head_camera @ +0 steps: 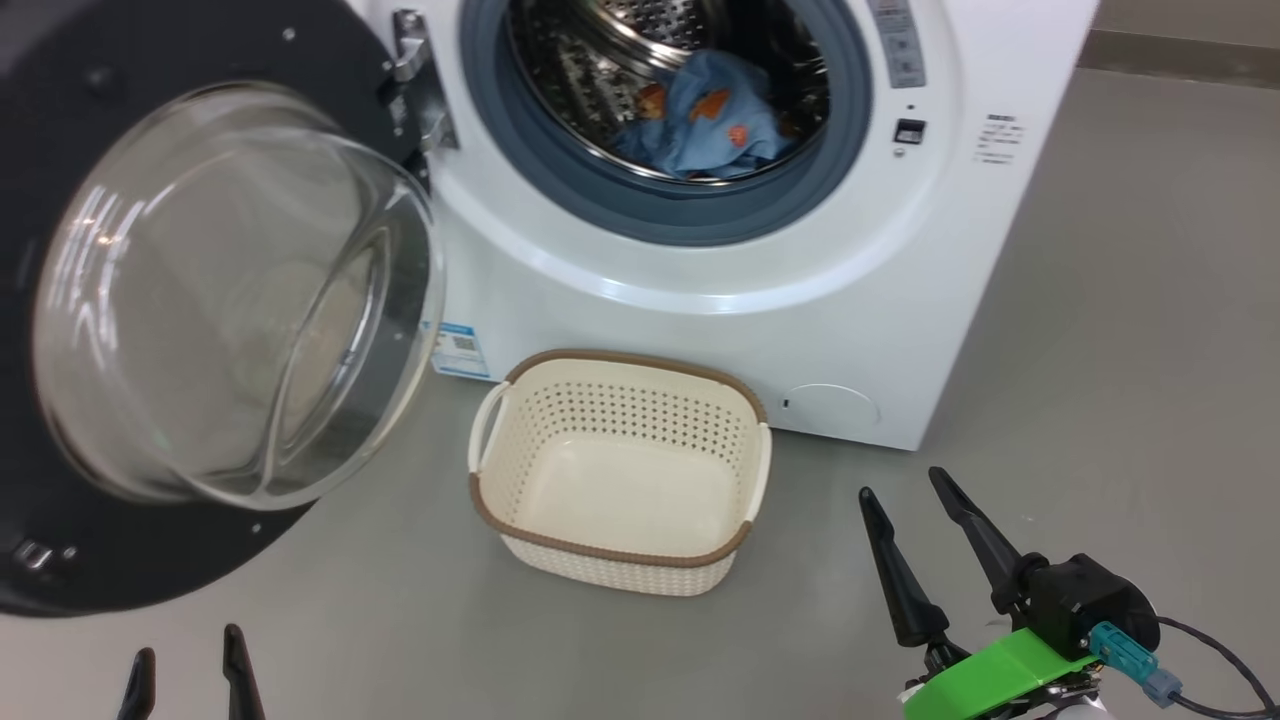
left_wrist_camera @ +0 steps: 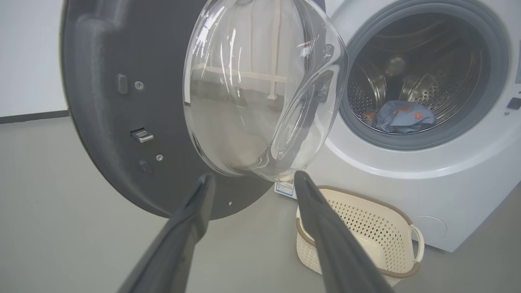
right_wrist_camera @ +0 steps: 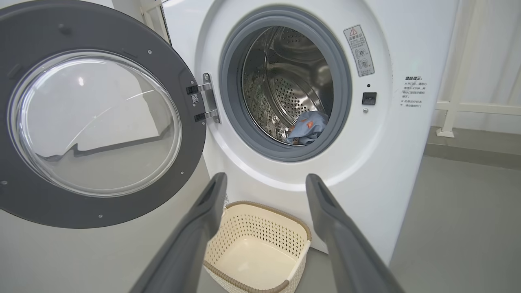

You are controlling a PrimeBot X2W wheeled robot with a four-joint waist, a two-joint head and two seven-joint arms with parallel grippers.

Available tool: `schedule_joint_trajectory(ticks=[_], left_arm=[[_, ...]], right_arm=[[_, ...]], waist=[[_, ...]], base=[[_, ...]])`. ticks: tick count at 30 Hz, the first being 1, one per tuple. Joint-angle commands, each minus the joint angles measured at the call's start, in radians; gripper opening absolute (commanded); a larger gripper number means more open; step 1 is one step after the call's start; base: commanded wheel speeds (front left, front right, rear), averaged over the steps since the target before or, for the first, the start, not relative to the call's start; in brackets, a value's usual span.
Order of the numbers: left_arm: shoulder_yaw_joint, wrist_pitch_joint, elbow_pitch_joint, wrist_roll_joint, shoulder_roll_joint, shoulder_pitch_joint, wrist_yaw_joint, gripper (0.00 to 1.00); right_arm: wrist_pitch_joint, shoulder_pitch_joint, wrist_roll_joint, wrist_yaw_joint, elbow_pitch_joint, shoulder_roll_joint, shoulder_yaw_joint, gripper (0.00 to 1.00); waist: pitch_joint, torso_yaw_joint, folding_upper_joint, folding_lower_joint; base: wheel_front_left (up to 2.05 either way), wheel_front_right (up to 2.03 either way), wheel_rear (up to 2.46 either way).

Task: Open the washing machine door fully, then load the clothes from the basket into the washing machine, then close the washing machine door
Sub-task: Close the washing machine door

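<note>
The washing machine door (head_camera: 220, 300) hangs wide open to the left of the washing machine (head_camera: 700, 330). It is hinged on the edge nearest the machine, so its free rim lies farthest left. It is a glossy dark ring around a bulging clear glass bowl, hard and slick. The left gripper (head_camera: 188, 648) hovers low in front of the door, below its lower rim, with its two long dark fingers spread apart and nothing between them. It looks the nearer arm for swinging the door shut, a push that must go rightward toward the machine.

The basket (head_camera: 620, 410) sits on the floor (head_camera: 400, 620) right against the machine's front. It is cream perforated plastic with a brown woven-look rim, and it is empty. Above it, the clothes (head_camera: 705, 125), soft light blue fabric with orange prints, lie crumpled inside the steel perforated drum (head_camera: 590, 70), behind the grey-blue rubber ring (head_camera: 650, 215).

The right gripper (head_camera: 901, 482) hovers out in front of the machine's right corner, jaws apart and empty.
</note>
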Motion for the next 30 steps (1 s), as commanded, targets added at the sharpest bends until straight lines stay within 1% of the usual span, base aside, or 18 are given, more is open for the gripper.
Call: schedule_joint_trajectory(ticks=[1, 6, 14, 23, 30], left_arm=[[0.028, -0.006, -0.024, -0.004, 0.004, -0.022, 0.009, 1.0], [0.03, -0.006, -0.034, -0.026, 0.004, -0.027, 0.016, 1.0], [0.033, -0.006, -0.032, -0.038, 0.004, -0.026, 0.025, 1.0], [0.023, -0.006, -0.028, -0.054, 0.004, -0.022, 0.035, 1.0], [0.023, -0.006, -0.026, -0.058, 0.004, -0.02, 0.037, 1.0]], right_arm=[[-0.005, -0.022, -0.019, 0.003, -0.025, 0.005, 0.025, 1.0], [-0.005, -0.02, -0.026, 0.003, -0.028, 0.005, 0.019, 1.0], [-0.005, -0.023, -0.038, 0.003, -0.021, 0.005, 0.023, 1.0], [-0.005, -0.022, -0.044, 0.003, -0.016, 0.001, 0.027, 1.0], [-0.005, -0.021, -0.048, 0.003, -0.016, -0.001, 0.029, 1.0]], waist=[[0.012, 0.043, 0.0, 0.0], [0.018, 0.085, 0.0, 0.0], [0.023, 0.13, 0.0, 0.0], [0.021, 0.16, 0.0, 0.0], [0.023, 0.17, 0.0, 0.0]], base=[[0.0, 0.0, 0.0], [0.0, 0.0, 0.0], [0.0, 0.0, 0.0], [0.0, 0.0, 0.0], [0.0, 0.0, 0.0]])
